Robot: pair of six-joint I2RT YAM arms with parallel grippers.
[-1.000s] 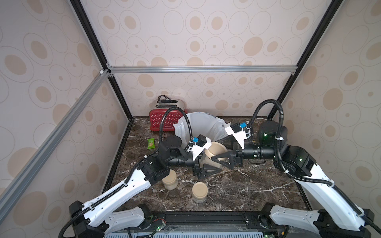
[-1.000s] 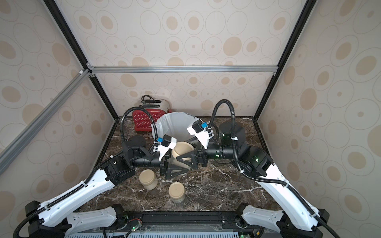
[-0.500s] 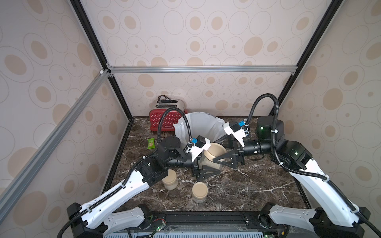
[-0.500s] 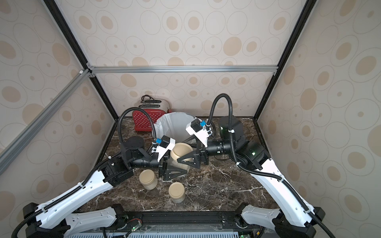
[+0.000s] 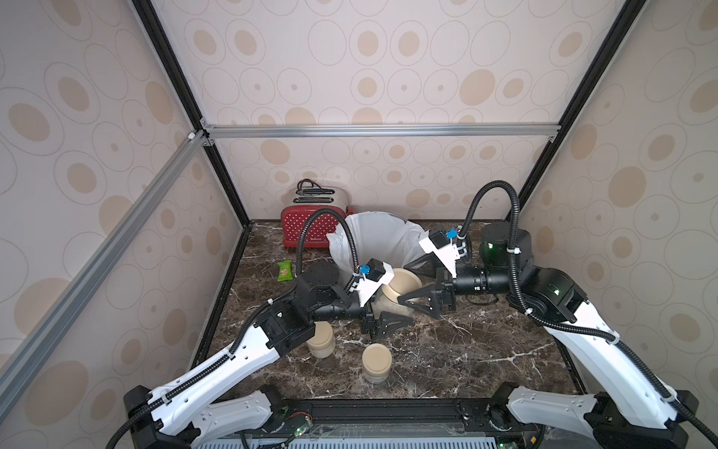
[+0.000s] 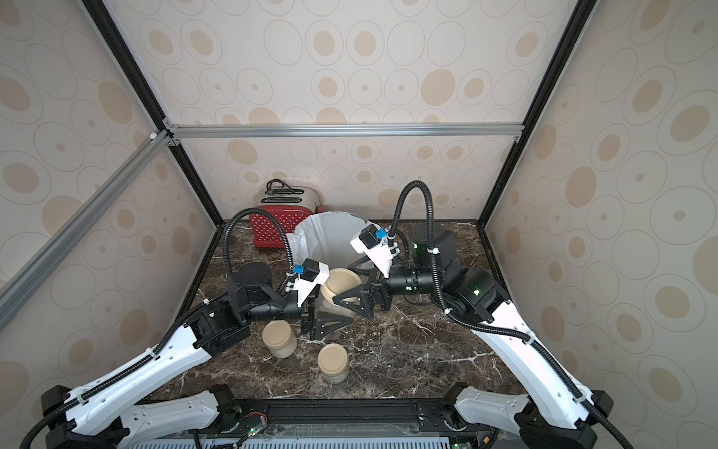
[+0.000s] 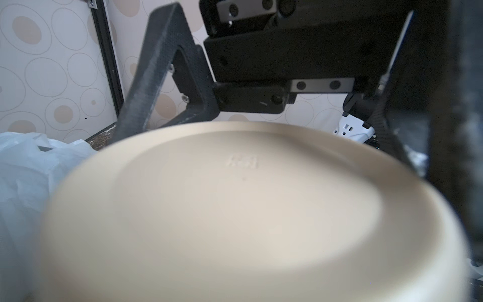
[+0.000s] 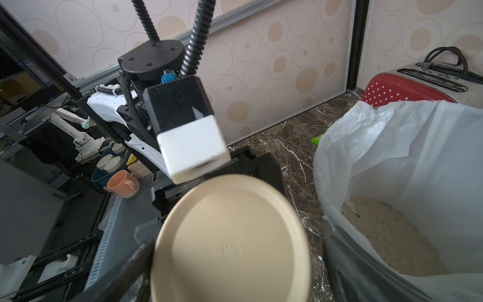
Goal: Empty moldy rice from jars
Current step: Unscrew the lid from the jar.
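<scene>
A glass jar [image 5: 391,307] with a beige lid [image 5: 404,280] is held tilted above the marble, next to the bin, with pale moldy rice showing through its glass. My left gripper [image 5: 384,310] is shut on its body; the lid [image 7: 235,209] hides its fingers in the left wrist view. My right gripper [image 8: 232,266] stands open around the lid [image 8: 230,243], and marble shows between the lid and one finger [image 8: 339,261]. Two more closed jars [image 5: 320,344] [image 5: 376,363] stand upright near the front. More moldy rice [image 8: 386,235] lies in the bin.
The bin with a white liner [image 5: 380,237] stands at the back middle, just behind the held jar. A red toaster [image 5: 311,229] sits in the back left corner, and a green packet [image 5: 284,270] lies by the left wall.
My right gripper's jaws have spread wider around the lid. The right arm's elbow has shifted a little, and the left arm keeps the jar where it was.
</scene>
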